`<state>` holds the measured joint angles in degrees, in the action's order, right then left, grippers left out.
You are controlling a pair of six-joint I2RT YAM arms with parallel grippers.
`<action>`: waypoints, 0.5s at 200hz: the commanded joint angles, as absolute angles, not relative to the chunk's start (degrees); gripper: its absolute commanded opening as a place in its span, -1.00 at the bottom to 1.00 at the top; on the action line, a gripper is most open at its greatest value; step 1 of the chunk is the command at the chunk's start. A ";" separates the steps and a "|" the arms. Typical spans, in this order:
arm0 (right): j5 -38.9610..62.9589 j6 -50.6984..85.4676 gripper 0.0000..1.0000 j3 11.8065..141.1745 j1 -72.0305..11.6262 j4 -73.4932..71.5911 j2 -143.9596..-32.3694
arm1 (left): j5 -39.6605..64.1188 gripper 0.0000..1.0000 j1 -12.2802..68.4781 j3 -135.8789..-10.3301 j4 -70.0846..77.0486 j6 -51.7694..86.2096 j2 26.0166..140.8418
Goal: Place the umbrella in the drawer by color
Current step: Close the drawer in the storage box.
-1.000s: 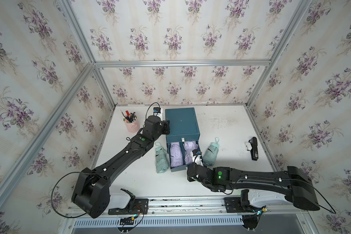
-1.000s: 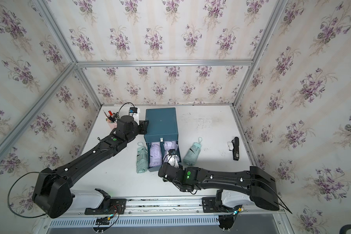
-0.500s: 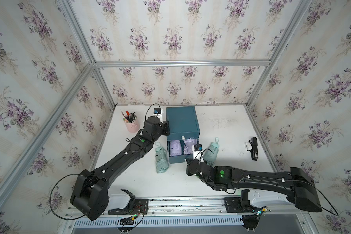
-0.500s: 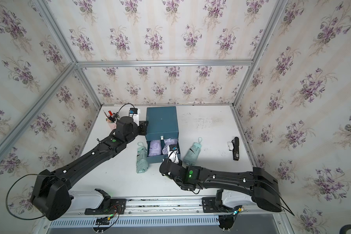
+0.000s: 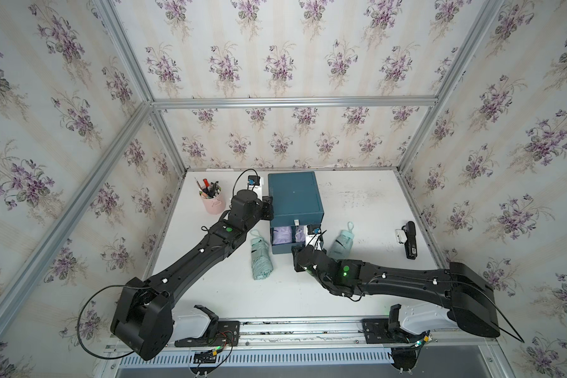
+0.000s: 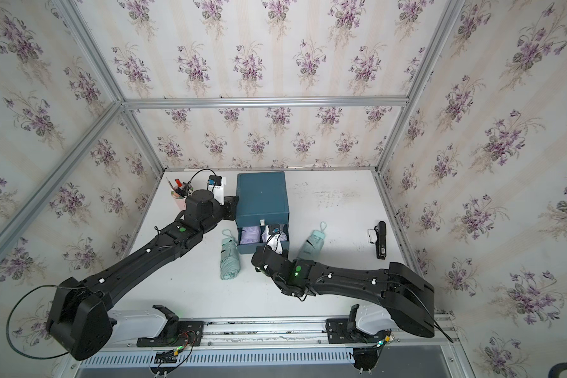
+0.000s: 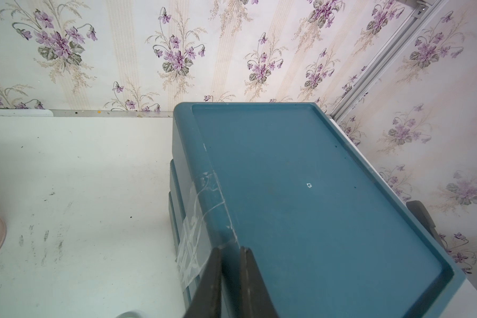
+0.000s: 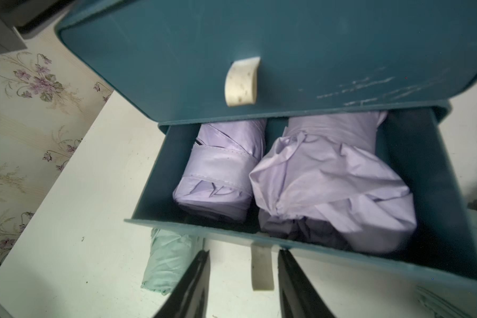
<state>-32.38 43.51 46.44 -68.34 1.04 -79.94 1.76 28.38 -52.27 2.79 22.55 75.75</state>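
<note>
The teal drawer cabinet point(image 5: 295, 196) point(image 7: 300, 192) stands at the back middle of the table. Its lower drawer point(image 8: 176, 225) is partly out, with two lilac umbrellas point(image 8: 218, 170) point(image 8: 328, 176) lying inside side by side. A mint umbrella point(image 5: 261, 258) lies on the table left of the drawer, and a second one point(image 5: 341, 242) lies to its right. My right gripper point(image 8: 243, 252) is open in front of the drawer, its fingers either side of the white pull tab point(image 8: 262, 268) without touching it. My left gripper point(image 7: 230, 249) is shut, its tips against the cabinet's upper left edge.
A pink cup of pens point(image 5: 211, 203) stands behind my left arm near the left wall. A black device with a white part point(image 5: 409, 240) lies by the right wall. Clear tape point(image 7: 193, 242) sticks to the cabinet's left side.
The lower drawer has slid back from far out to partly out. My right gripper has let go of the pull tab and opened. My left gripper's fingers have drawn closer together.
</note>
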 commanded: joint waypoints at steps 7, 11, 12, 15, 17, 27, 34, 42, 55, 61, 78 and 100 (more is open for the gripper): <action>-35.12 38.13 0.04 46.58 -66.71 -5.12 -83.26 | 10.28 -0.93 29.09 -50.14 -28.55 20.75 77.09; -35.71 37.35 0.05 46.59 -66.69 -5.95 -84.03 | 10.37 -0.92 29.10 -50.23 -28.50 20.81 77.16; -35.87 37.17 0.05 46.58 -66.70 -6.23 -84.20 | 10.37 -0.92 29.10 -50.25 -28.49 20.78 77.12; -36.25 36.31 0.05 46.56 -66.70 -6.96 -84.75 | 10.37 -0.93 29.11 -50.34 -28.62 20.72 77.16; -36.35 35.86 0.06 46.47 -66.68 -7.72 -85.13 | 10.37 -0.92 29.16 -50.36 -28.67 20.67 77.10; -36.62 33.29 0.06 46.03 -66.71 -10.69 -86.84 | 10.46 -0.92 29.13 -50.53 -28.99 20.72 76.98; -36.64 31.90 0.06 45.67 -66.71 -12.85 -87.85 | 10.50 -0.92 29.18 -50.56 -29.03 20.67 76.82; -36.53 30.37 0.06 45.08 -66.60 -15.43 -88.81 | 10.61 -0.92 29.18 -50.54 -29.08 20.66 76.49; -36.46 28.57 0.06 44.87 -66.45 -17.81 -90.06 | 10.66 -0.92 29.18 -50.53 -29.15 20.48 76.29; -36.28 27.95 0.06 44.92 -66.37 -18.63 -90.54 | 10.67 -0.92 29.18 -50.57 -29.30 20.46 76.22; -35.32 27.23 0.07 45.14 -65.77 -20.13 -91.33 | 10.81 -0.92 29.18 -50.50 -29.61 20.41 76.04; -35.24 25.86 0.09 44.83 -64.83 -23.08 -92.19 | 10.90 -0.92 29.18 -50.45 -29.71 20.25 75.92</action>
